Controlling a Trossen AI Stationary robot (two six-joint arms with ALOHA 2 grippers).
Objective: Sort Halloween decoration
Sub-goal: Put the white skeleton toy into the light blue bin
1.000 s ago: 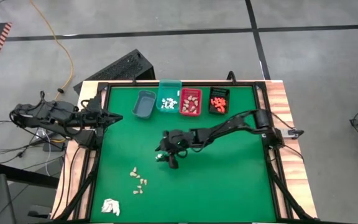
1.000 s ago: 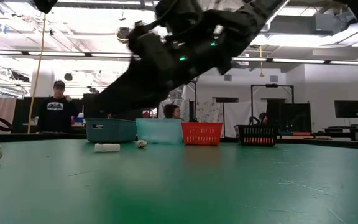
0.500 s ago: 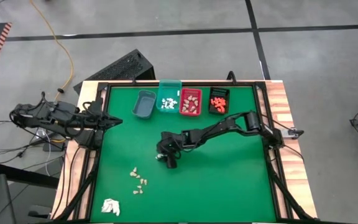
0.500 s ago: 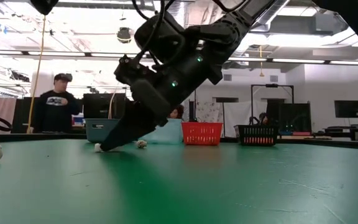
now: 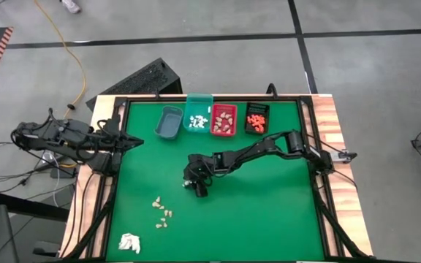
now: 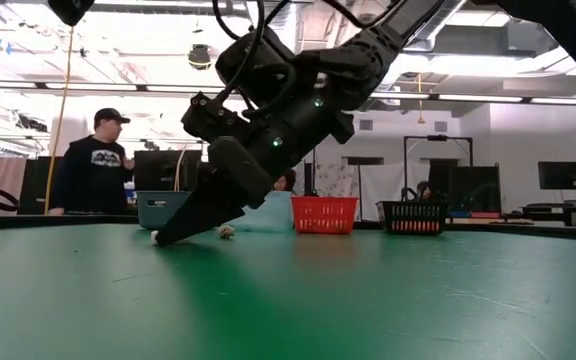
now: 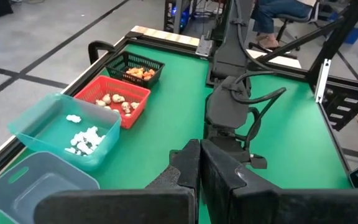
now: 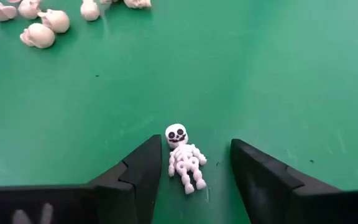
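The right gripper is lowered to the green table near its middle, its fingers spread wide either side of a small white skeleton figure lying flat on the mat, with nothing yet gripped. A cluster of pale tan pieces lies on the mat toward the front left, well apart from it, and sorted pieces sit in the teal bin, red bin and black bin along the far edge, beside the grey bin. The left gripper waits fully closed and empty at the table's left edge.

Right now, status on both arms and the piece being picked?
Right gripper down at mid-table, jaws open astride the small white skeleton figure, not yet gripping. Left gripper parked at table's left edge, shut. Nothing in the way.
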